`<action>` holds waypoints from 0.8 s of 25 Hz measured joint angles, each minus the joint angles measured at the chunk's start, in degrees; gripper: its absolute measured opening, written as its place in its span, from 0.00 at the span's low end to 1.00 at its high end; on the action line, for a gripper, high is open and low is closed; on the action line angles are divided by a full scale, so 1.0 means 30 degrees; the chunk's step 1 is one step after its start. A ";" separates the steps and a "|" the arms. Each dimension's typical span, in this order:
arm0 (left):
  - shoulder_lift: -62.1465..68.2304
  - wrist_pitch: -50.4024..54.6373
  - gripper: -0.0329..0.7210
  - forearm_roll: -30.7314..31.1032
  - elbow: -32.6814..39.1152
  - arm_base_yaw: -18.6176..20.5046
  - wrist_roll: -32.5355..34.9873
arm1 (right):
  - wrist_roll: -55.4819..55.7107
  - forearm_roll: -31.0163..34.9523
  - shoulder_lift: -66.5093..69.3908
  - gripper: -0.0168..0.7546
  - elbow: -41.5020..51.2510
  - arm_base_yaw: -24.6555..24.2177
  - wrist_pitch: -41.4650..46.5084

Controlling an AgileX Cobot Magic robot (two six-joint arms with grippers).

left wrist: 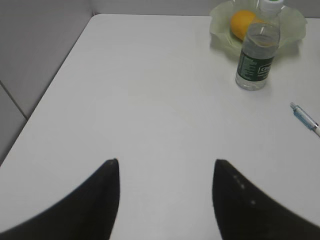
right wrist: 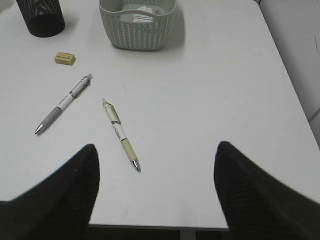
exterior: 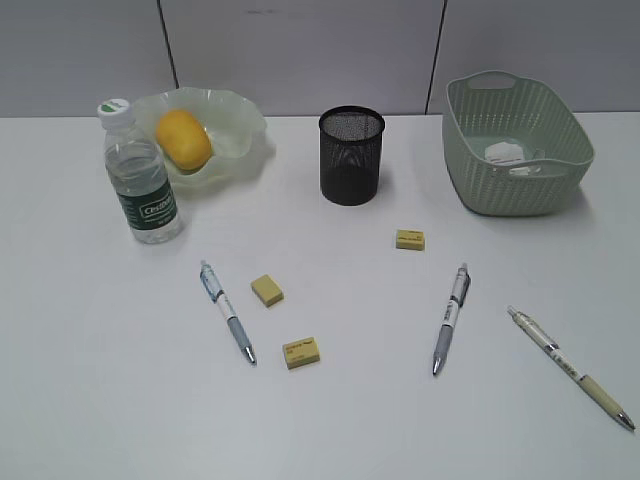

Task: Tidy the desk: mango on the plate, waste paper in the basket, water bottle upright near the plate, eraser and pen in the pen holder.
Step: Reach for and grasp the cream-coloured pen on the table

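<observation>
On the white worktop [exterior: 90, 400] three pens lay flat. The left pen [exterior: 228, 311] ran from far-left to near-right, tip toward the near edge. The middle pen [exterior: 451, 319] pointed almost straight toward the near edge, leaning slightly left at its tip. The right pen [exterior: 570, 368] slanted from far-left to near-right, tip nearest the right corner.

Three yellow erasers lay loose: one [exterior: 267, 290] just right of the left pen, one [exterior: 302, 352] nearer the front edge, and one [exterior: 410, 239] near and to the right of the pen holder [exterior: 351, 155], which stood upright at the far centre; its contents could not be made out.

The mango [exterior: 183, 139] sat in the ruffled green plate [exterior: 240, 120] at the far left, long axis tilted far-left to near-right. The water bottle [exterior: 140, 175] stood upright just in front of the plate, cap up. The basket [exterior: 517, 145] at the far right held the waste paper [exterior: 505, 153].

The left gripper [left wrist: 165, 165] hung with fingers [left wrist: 107, 192] spread apart over bare worktop, bottle and plate well beyond to the far right. The right gripper [right wrist: 157, 150] also had fingers [right wrist: 240, 185] parted and empty, the right pen lying between and just beyond them.
</observation>
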 joint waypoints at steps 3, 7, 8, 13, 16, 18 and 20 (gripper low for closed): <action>0.0000 0.0000 0.62 0.0000 0.0023 -0.0153 0.0000 | 0.0000 0.0022 0.0000 0.75 0.0000 0.0000 0.0000; 0.0000 -0.0014 0.57 0.0000 0.0027 -0.0929 0.0000 | 0.0000 0.0022 0.0000 0.75 0.0000 0.0000 0.0000; 0.0000 -0.0014 0.55 0.0000 0.0043 -0.1383 0.0000 | 0.0000 0.0039 0.0000 0.75 0.0000 0.0000 0.0000; 0.0000 -0.0014 0.51 0.0000 0.0043 -0.2370 0.0000 | 0.0000 0.0056 0.0000 0.75 0.0000 0.0000 0.0000; 0.0000 -0.0014 0.50 0.0000 0.0043 -0.2600 0.0000 | 0.0000 0.0056 0.0000 0.75 0.0000 0.0000 0.0000; 0.0000 -0.0014 0.49 0.0000 0.0043 -0.2928 0.0000 | 0.0000 0.0056 0.0000 0.75 0.0000 0.0000 0.0000; 0.0000 -0.0020 0.49 0.0000 0.0043 -0.3141 0.0000 | 0.0000 0.0056 0.0000 0.75 0.0000 0.0000 0.0000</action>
